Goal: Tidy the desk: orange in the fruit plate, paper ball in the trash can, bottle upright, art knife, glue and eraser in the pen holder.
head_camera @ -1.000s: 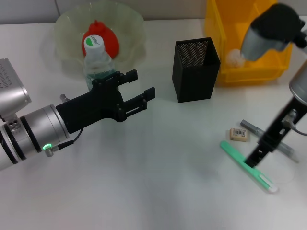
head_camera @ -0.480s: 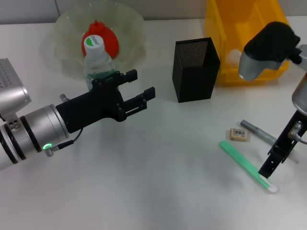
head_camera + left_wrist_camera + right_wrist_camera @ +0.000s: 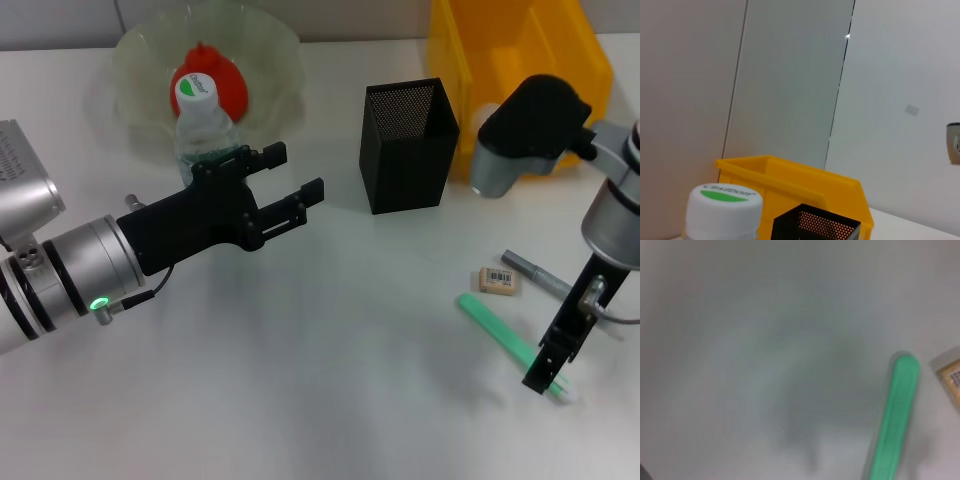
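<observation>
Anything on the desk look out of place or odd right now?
Nothing spilled or damaged. Still loose on the table beside the empty-looking pen holder: the eraser, a grey pen-like stick and a green stick, with the right gripper over the green one's end.

Even, bright overhead light; soft faint shadows on white table (image 3: 330, 400). Head view sharp. Right wrist view slightly soft.

Black perforated-metal pen holder (image 3: 408, 143), glossy yellow plastic trash can (image 3: 520, 80), translucent fruit plate (image 3: 135, 70).
</observation>
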### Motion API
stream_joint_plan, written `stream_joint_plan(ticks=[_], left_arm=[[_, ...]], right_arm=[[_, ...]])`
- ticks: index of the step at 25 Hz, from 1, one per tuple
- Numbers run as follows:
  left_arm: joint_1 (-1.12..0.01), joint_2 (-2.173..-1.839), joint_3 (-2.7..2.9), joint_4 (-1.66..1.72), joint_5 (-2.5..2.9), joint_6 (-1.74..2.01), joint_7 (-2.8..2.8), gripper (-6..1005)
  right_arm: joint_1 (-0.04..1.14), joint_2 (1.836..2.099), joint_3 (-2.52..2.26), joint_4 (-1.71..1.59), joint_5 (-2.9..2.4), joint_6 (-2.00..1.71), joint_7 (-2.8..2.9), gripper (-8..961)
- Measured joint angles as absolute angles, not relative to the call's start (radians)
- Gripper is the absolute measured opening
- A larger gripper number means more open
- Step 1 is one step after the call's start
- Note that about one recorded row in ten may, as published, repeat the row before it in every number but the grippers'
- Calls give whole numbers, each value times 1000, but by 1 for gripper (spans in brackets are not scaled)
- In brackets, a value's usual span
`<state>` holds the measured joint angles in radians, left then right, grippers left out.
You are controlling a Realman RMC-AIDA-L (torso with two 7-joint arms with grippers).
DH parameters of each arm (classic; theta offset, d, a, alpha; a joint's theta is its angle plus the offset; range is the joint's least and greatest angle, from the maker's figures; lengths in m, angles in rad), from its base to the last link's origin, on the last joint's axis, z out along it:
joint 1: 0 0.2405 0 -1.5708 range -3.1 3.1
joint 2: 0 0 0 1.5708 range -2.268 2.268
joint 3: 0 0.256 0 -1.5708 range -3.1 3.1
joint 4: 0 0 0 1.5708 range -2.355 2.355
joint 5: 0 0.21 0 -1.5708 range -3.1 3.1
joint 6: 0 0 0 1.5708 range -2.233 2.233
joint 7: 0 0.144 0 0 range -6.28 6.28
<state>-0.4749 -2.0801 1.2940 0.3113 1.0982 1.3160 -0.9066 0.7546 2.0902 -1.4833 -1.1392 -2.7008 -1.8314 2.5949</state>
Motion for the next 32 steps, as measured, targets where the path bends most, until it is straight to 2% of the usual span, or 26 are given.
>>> stream_joint_plan(ticks=[16,22,32], left_arm=[[-476,-2080,1295,311,1098,1316,-907,696],[-474,-2079,1295,311,1098,1316,-907,696],[-471,-2078,1295,311,1098,1316,-907,697]], right_arm=[[759,2091,-1519,-1092,-2692,-1800,2631,762],[774,2091,-1519,-1055,-2680,-1791,2634,598],[783,2091,-1520,-1027,-2677,-1786,2636,465]])
